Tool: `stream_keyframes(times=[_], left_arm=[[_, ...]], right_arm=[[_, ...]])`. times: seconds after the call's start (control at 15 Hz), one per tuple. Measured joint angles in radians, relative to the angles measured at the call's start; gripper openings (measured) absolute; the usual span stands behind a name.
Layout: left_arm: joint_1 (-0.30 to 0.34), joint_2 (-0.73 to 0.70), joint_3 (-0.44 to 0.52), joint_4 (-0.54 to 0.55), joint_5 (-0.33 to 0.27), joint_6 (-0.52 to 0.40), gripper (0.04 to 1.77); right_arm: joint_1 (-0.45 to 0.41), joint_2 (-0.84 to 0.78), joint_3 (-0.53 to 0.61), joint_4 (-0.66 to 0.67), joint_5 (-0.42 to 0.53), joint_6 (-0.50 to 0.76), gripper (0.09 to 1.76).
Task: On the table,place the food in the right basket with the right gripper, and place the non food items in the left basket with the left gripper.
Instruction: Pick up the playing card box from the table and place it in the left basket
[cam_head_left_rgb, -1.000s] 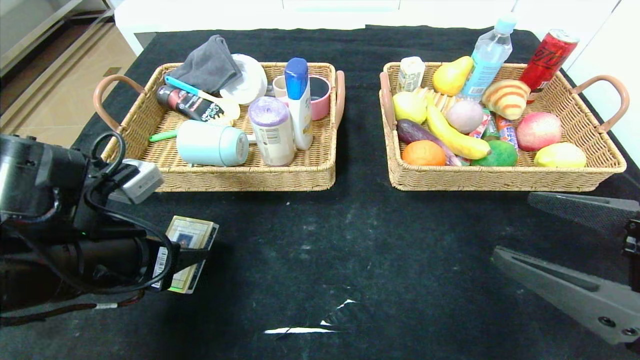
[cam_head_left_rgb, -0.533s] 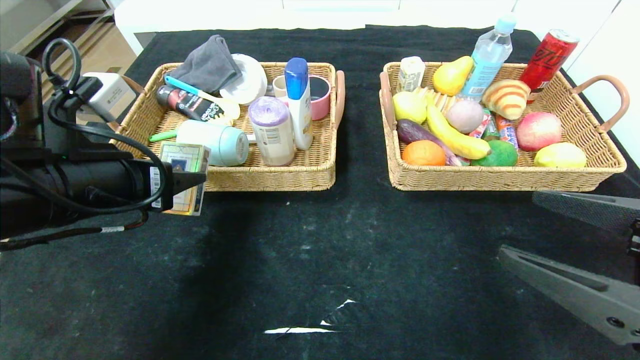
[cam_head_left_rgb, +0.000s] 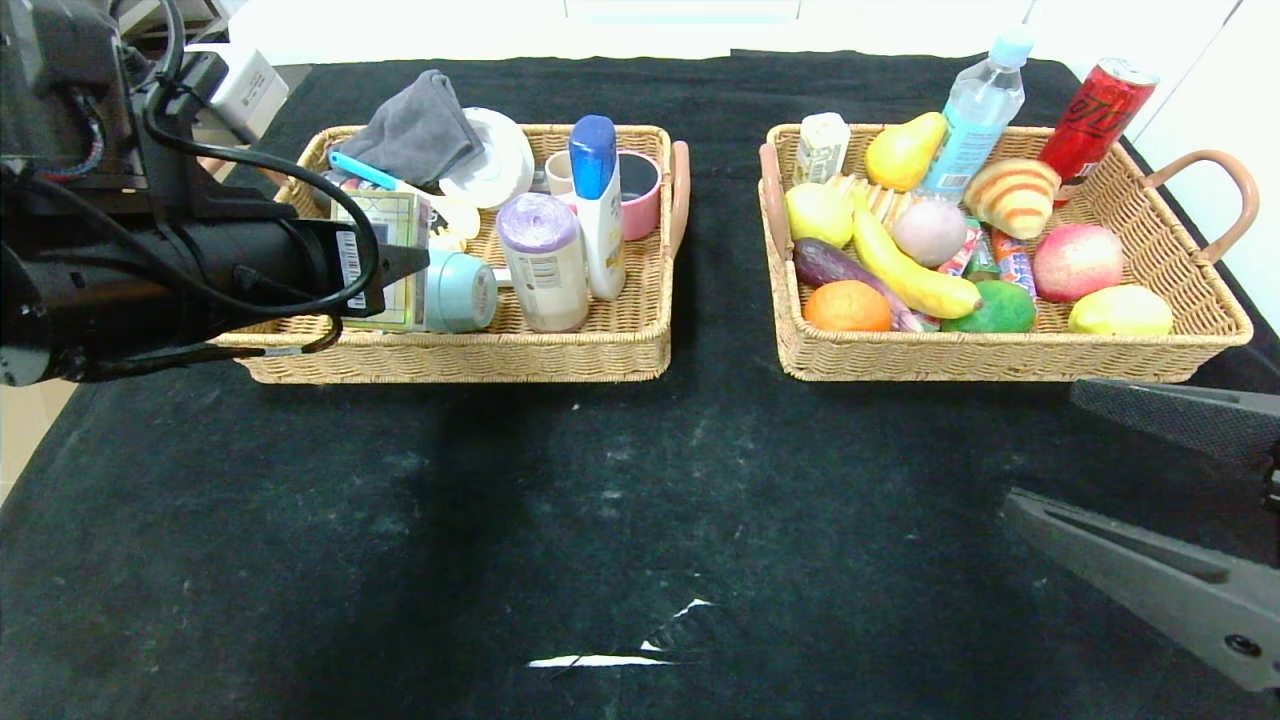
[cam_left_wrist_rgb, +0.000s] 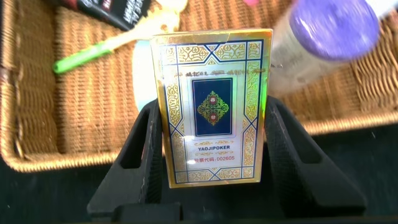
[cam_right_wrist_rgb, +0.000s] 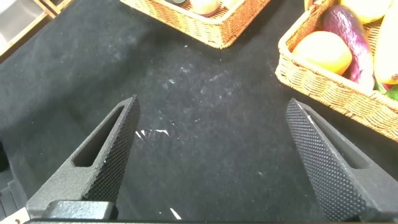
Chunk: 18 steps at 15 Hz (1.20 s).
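Up close, the left wrist view alone shows the card box's (cam_left_wrist_rgb: 214, 109) glossy gold-and-blue ornamental face, clamped between the left gripper's (cam_left_wrist_rgb: 211, 155) black fingers above the woven wicker left basket (cam_head_left_rgb: 500, 350). Farther right, the right gripper (cam_right_wrist_rgb: 214, 149) hangs wide open, holding nothing, over the black cloth counter (cam_head_left_rgb: 640, 520).

Left arm stretches across the upper left of the head view, wrist level, cables looping over it. The left gripper (cam_head_left_rgb: 395, 265) points toward frame centre, jaws clamped on the narrow edges of a card box (cam_left_wrist_rgb: 214, 107) held upright between them. Down in the lower right corner sits the right gripper (cam_head_left_rgb: 1150, 490), low and parked, both dark fingers (cam_right_wrist_rgb: 102, 155) spread wide with nothing between them.
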Motion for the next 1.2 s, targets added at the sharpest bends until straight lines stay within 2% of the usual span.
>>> stream_keyframes(times=[0.27,0.73,1.2], left_arm=[[-0.001,0.065,-0.083,-0.052,0.010,0.000,1.01],[-0.001,0.176,-0.241,-0.054,0.014,0.000,1.01],[0.016,0.270,-0.348,-0.054,0.015,0.000,1.01]], right_arm=[[0.000,0.000,0.000,0.000,0.000,0.000,1.71],[0.007,0.001,0.002,0.000,0.000,0.000,1.71],[0.010,0.001,0.002,0.000,0.000,0.000,1.71]])
